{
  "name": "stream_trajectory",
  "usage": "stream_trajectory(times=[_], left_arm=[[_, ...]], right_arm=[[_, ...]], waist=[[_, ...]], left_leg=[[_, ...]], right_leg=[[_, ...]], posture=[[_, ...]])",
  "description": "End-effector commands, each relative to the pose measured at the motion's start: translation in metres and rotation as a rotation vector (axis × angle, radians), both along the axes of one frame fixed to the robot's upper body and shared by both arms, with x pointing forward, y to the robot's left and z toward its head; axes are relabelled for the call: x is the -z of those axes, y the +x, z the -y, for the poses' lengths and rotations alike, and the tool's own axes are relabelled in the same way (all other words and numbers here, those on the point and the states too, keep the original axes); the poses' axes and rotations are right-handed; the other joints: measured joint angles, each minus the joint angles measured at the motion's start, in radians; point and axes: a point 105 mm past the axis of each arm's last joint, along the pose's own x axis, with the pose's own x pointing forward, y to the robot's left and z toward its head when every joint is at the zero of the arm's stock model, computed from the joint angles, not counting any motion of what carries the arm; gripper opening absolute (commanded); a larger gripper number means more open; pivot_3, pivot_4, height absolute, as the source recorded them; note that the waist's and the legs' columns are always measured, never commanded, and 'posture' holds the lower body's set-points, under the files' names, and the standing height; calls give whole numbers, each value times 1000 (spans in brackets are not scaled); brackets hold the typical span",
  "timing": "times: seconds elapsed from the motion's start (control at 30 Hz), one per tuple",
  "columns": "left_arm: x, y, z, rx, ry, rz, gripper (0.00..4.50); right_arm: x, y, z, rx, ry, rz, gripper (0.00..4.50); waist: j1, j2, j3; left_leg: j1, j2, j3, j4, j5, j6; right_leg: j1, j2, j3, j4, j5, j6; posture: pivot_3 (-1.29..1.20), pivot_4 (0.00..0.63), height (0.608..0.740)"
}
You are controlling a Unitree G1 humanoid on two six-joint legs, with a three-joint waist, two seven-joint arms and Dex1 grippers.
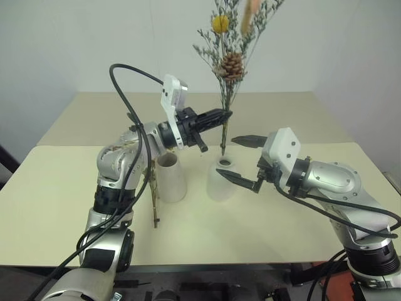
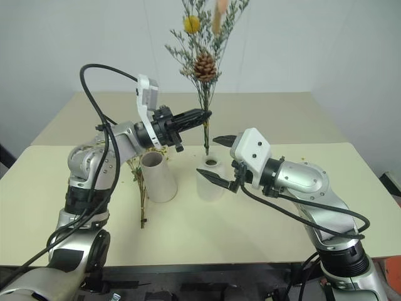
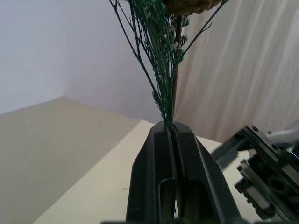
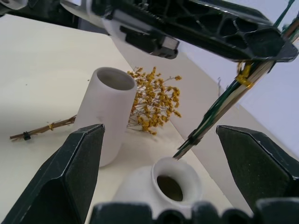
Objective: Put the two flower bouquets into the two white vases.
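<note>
Two vases, centre frame — tall vase (image 1: 171,177) and squat vase (image 1: 221,180); two bouquets; left gripper (image 1: 220,115) clenched on the green sprig bunch (image 1: 228,63), stem tips just above the squat vase's mouth; yellow spray (image 4: 152,105) lying behind the tall vase; right gripper (image 1: 243,159) spread wide — empty.

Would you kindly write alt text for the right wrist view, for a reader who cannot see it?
Between the open right gripper, the bound stem ends of a green sprig bouquet, clamped in the left gripper, hang just above the narrow mouth of a squat white ceramic vase. Beyond it stands a taller white cylinder vase, with a yellow-orange flower spray lying on the beige table behind it.
</note>
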Motion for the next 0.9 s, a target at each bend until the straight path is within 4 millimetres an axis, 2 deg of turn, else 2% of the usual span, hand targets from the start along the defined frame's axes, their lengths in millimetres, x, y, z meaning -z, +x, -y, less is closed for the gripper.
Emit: stream_trajectory(times=[0.03,0.17,0.27,0.37,0.9], left_arm=[[-10,-9,3,20,-20,77,27],[-7,-10,6,30,-22,84,27],[-6,-12,9,39,-22,88,27],[-4,-12,10,41,-23,87,27],[15,-5,14,-13,-9,94,27]], right_arm=[[-5,2,7,42,2,24,4500],[2,5,11,69,23,-41,4500],[0,7,16,83,129,-160,4500],[-3,8,20,90,161,-214,4500],[6,10,22,122,115,-264,4500]], waist=[[0,0,0],[0,0,0],[1,0,0],[2,0,0],[1,0,0]], left_leg=[[0,0,0,0,0,0],[0,0,0,0,0,0],[0,0,0,0,0,0],[0,0,0,0,0,0],[0,0,0,0,0,0]], right_leg=[[0,0,0,0,0,0],[0,0,0,0,0,0],[0,0,0,0,0,0],[0,0,0,0,0,0],[1,0,0,0,0,0]], posture=[[0,150,740],[0,150,740],[0,150,740],[0,150,740],[0,150,740]])
